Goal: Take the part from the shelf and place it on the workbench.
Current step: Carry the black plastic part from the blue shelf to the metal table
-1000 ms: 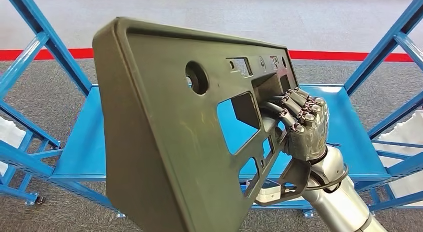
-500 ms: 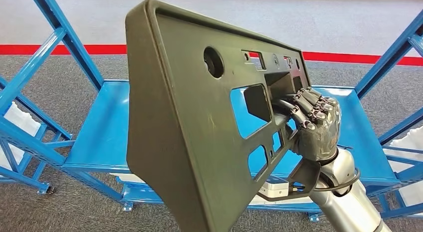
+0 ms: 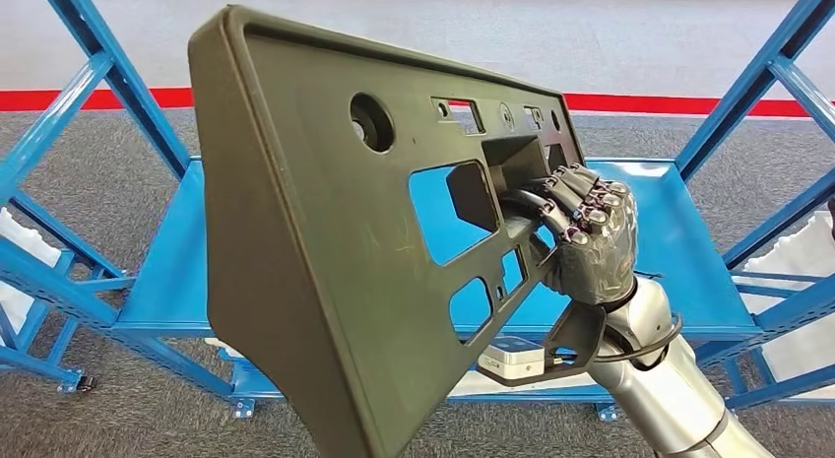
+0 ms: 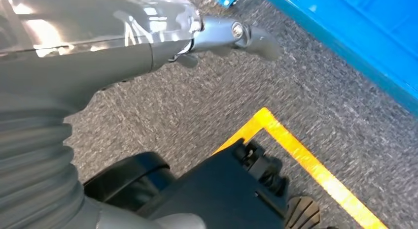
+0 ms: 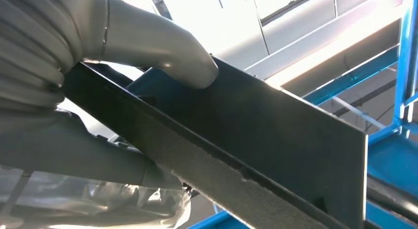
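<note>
Over on the left, blue steel uprights of the shelf frame slant up from the grey speckled carpet, and a red stripe runs across the floor beyond it. The left hand hangs low over that carpet in its wrist view, near a yellow floor line; it holds nothing, but whether its fingers are spread or curled I cannot tell from this angle.

Centre stage now: the large dark grey plastic panel, flat with a raised rim, a round hole and several rectangular cut-outs, is up in the air, tilted, well above the flat blue shelf deck behind it. Blue deck shows straight through the cut-outs.

To the right, the right hand has it. Dark fingers are hooked through one of the rectangular openings near the panel's right end, curled tight over the inner edge, and in the right wrist view the thick grey thumb presses down on the panel's flat face — a firm clamp. The silver forearm rises from the lower right. Further right, more blue frame braces cross beside the shelf deck.
</note>
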You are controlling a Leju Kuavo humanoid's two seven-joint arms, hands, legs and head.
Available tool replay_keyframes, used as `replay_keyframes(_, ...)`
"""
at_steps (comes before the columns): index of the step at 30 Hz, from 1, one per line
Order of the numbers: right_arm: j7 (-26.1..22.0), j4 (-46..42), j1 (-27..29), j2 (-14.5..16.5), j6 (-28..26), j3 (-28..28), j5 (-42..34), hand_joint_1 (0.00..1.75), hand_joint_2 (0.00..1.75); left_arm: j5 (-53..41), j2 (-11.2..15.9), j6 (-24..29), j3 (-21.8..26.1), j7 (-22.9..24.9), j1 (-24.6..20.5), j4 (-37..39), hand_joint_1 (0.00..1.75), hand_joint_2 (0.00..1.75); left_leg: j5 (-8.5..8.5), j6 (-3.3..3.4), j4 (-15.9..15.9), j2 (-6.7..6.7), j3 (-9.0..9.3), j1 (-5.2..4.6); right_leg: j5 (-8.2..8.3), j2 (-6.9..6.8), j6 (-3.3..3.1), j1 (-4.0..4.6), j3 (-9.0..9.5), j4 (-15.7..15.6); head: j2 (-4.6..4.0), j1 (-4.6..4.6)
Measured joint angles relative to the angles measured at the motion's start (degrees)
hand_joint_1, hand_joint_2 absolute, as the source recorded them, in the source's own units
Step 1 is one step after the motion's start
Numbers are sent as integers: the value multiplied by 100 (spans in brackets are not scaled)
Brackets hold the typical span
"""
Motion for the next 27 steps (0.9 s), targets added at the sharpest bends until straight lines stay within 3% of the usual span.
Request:
replay_keyframes(2,1,2,1,-3,-12,7,-1,169,175,4,-4,4,1,-1,13,1,0,175,57,94,-15,5,-45,-11,-3,1,65,-7,-28,-3,0,10)
replay_keyframes(3,2,2,0,-5,-17,8,-1,169,175,4,-7,7,2,-1,14,1,0,175,91,145,-32,13,-72,-7,-105,2,83,-5,-80,94,0,21)
replay_keyframes(4,4,3,1,-7,-21,8,-2,169,175,4,-8,9,3,-1,13,1,0,175,124,188,-45,23,-104,-1,-282,4,90,1,-173,306,0,46)
replay_keyframes(6,9,6,6,-8,-29,8,-2,169,175,4,-11,13,4,2,14,2,0,175,176,232,-47,38,-177,-6,-729,5,93,6,-442,1015,0,127)
replay_keyframes(7,11,10,11,-8,-33,9,-2,169,175,4,-12,13,4,3,16,2,0,175,200,238,-45,44,-212,-14,-869,5,96,9,-543,1334,0,168)
replay_keyframes(8,14,18,16,-9,-37,10,-2,169,175,4,-13,14,5,4,16,2,0,175,224,240,-41,47,-247,-21,-907,5,95,11,-567,1500,0,207)
replay_keyframes(9,16,25,19,-9,-42,11,-2,169,175,4,-13,16,6,5,16,2,0,175,245,238,-35,48,-278,-26,-840,5,92,12,-487,1452,0,237)
replay_keyframes(10,17,31,21,-9,-45,13,-2,169,175,4,-13,17,7,5,16,2,0,175,263,231,-28,47,-303,-27,-689,5,86,13,-297,1185,0,268)
replay_keyframes(12,17,36,19,-8,-54,13,-2,169,175,4,-13,22,10,5,14,2,0,175,293,202,-9,46,-339,-33,-420,5,64,22,195,398,0,318)
replay_keyframes(14,19,36,18,-8,-67,13,-2,169,175,4,-13,27,13,5,9,2,0,175,340,140,3,45,-369,-40,-347,13,24,51,447,-34,0,335)
replay_keyframes(17,26,36,20,-10,-81,11,-2,169,175,7,-13,29,15,4,9,2,0,175,402,29,7,41,-397,-37,-299,17,-61,50,393,-62,0,313)
replay_keyframes(18,28,36,20,-9,-83,12,-2,169,175,9,-12,29,15,3,10,2,0,175,329,1,69,40,-425,-30,-267,10,-94,32,363,-68,0,292)
replay_keyframes(20,35,36,18,-9,-88,13,-2,169,175,15,-12,29,15,3,10,2,0,175,-61,-33,507,39,-573,-13,-191,-9,-161,1,286,-84,0,219)
replay_keyframes(22,41,36,19,-10,-95,17,-1,169,175,17,-13,28,15,3,13,2,0,175,-530,-52,1255,39,-777,-6,-110,-16,-197,12,183,-80,0,142)
replay_keyframes(23,44,36,22,-10,-99,24,-1,169,175,19,-13,28,15,3,14,2,0,175,-641,-58,1523,39,-814,-2,-63,-17,-202,15,124,-77,0,114)
replay_keyframes(24,46,36,25,-10,-103,31,1,169,175,20,-13,28,15,3,14,2,0,175,-636,-61,1602,39,-759,4,-17,-16,-202,17,62,-73,0,90)
replay_keyframes(25,49,36,31,-10,-108,36,1,169,175,22,-13,28,15,3,13,2,0,175,-533,-61,1459,40,-602,11,27,-15,-196,17,5,-67,0,67)
replay_keyframes(27,56,36,39,-10,-116,40,3,169,175,21,-13,28,15,3,6,2,0,175,-278,-51,701,39,-67,25,99,-12,-165,18,-86,-51,0,30)
